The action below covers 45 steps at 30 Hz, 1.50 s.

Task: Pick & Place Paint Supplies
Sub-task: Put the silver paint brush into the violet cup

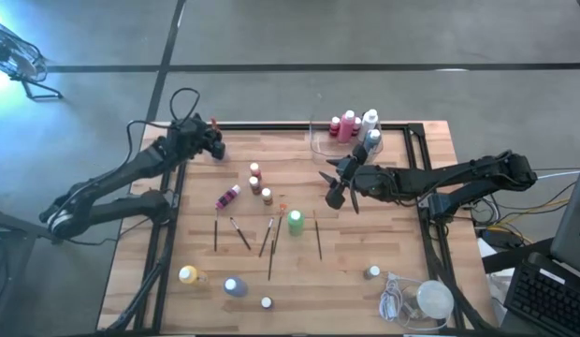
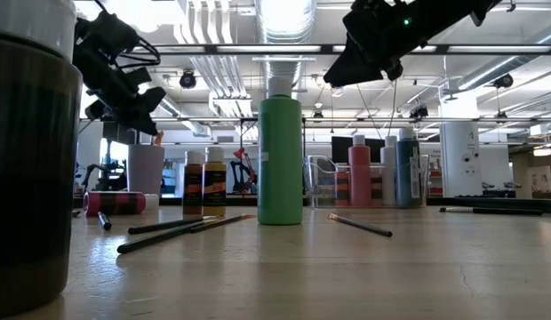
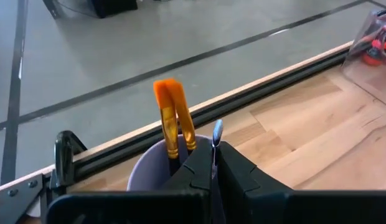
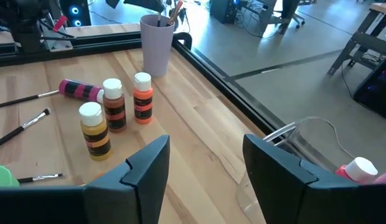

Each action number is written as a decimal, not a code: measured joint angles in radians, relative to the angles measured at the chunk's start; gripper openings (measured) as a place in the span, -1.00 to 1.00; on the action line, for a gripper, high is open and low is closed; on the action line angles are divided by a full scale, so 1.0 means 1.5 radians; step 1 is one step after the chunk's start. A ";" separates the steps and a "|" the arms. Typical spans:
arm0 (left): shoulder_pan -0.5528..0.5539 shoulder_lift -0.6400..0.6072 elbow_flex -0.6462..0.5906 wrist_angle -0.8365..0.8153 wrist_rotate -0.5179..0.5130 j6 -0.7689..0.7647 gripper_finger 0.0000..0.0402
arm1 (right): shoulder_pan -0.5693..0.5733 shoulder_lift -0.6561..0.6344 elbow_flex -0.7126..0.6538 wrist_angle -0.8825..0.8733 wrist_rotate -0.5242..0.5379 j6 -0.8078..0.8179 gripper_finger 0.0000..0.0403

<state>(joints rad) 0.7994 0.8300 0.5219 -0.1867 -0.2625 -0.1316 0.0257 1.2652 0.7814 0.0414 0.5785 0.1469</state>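
Dark-based bottle [image 2: 27, 151] looms nearest. Left pincer [image 3: 213, 163] clamped on paintbrush [image 3: 216, 140] directly above purple cup [image 4: 157, 43]: lower straight, release inside beside orange brushes [image 3: 171, 118]. Right pincer [image 4: 205, 171] half-open, empty, well apart from cup.

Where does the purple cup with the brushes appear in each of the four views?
High view: the purple cup is hidden under the left gripper, near the table's far left edge.
Low view: pale cup at the left, behind the lying pink bottle.
Left wrist view: cup directly beyond the shut fingers, two orange brushes standing in it.
Right wrist view: cup at the top centre.
Shared landmark: the lying pink bottle beside it.
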 joint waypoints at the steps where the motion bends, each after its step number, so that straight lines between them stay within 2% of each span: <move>1: 0.000 0.001 -0.002 0.003 0.001 0.000 -0.95 | 0.000 0.000 0.000 0.000 0.000 0.000 -0.01; 14: 0.004 0.043 -0.016 0.019 0.002 -0.005 -0.95 | 0.000 0.000 0.000 0.000 0.000 0.000 -0.15; 23: 0.004 0.063 -0.016 0.027 0.002 -0.005 -0.94 | 0.000 0.000 0.000 -0.001 0.000 0.000 -0.13; 35: 0.005 0.062 -0.014 0.020 0.002 -0.017 -0.62 | 0.000 0.000 0.000 -0.002 0.000 0.000 0.00; 40: 0.005 0.057 0.004 0.016 0.002 -0.017 -0.50 | 0.000 0.000 0.000 -0.002 0.000 0.000 -0.04; 45: 0.005 0.051 0.041 -0.014 0.013 -0.008 -0.47 | 0.000 0.000 0.000 -0.006 0.000 0.000 -0.11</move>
<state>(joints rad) 0.8062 0.9069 0.5833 -0.2072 -0.2427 -0.1436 0.0257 1.2652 0.7811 0.0330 0.5781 0.1467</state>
